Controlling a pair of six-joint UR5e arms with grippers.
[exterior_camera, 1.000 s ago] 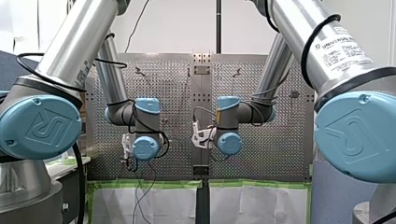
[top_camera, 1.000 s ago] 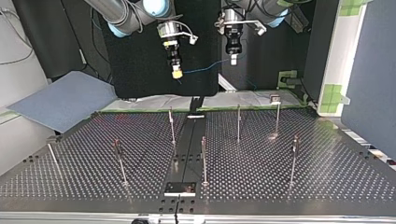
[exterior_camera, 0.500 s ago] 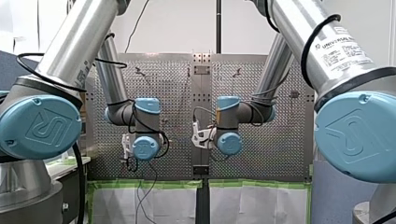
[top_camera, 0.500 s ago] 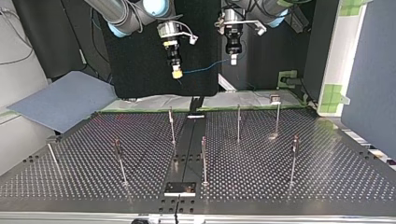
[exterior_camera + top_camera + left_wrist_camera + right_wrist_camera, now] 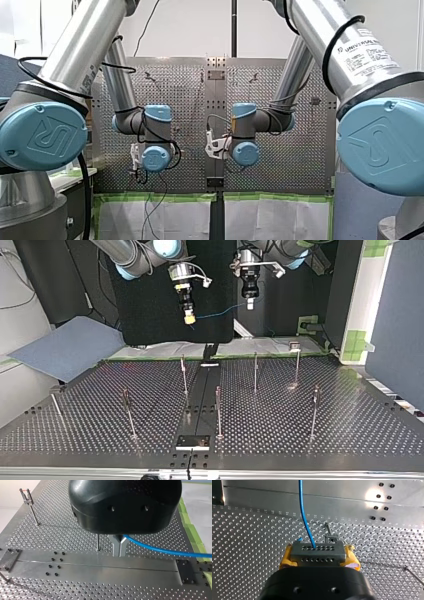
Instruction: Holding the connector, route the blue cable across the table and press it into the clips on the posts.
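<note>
The right arm's claw (image 5: 319,556) has its yellow pads (image 5: 284,561) closed tight on the dark grey, hole-studded rectangular connector (image 5: 317,551). A thin blue cable (image 5: 305,517) runs from the connector across to the left arm's black claw (image 5: 119,545), whose metal fingers (image 5: 116,547) look pinched shut round it. Both claws hang high over the arms' end of the flat metal strip (image 5: 200,400) down the middle of the perforated metal tabletop (image 5: 310,435), one to either side of it. The cable spans the gap above that strip with a slight sag. None of it sits in a clip yet; the thin upright metal posts (image 5: 255,371) stand on both sides of the strip, well below. What worries me is this: if the claws draw apart across the strip, that short span could go taut and tug the cable out of the connector, or drag it through the metal fingers. Coming down off-line, the cable could ride past a clip, or a claw could knock and bend one of those spindly posts
</note>
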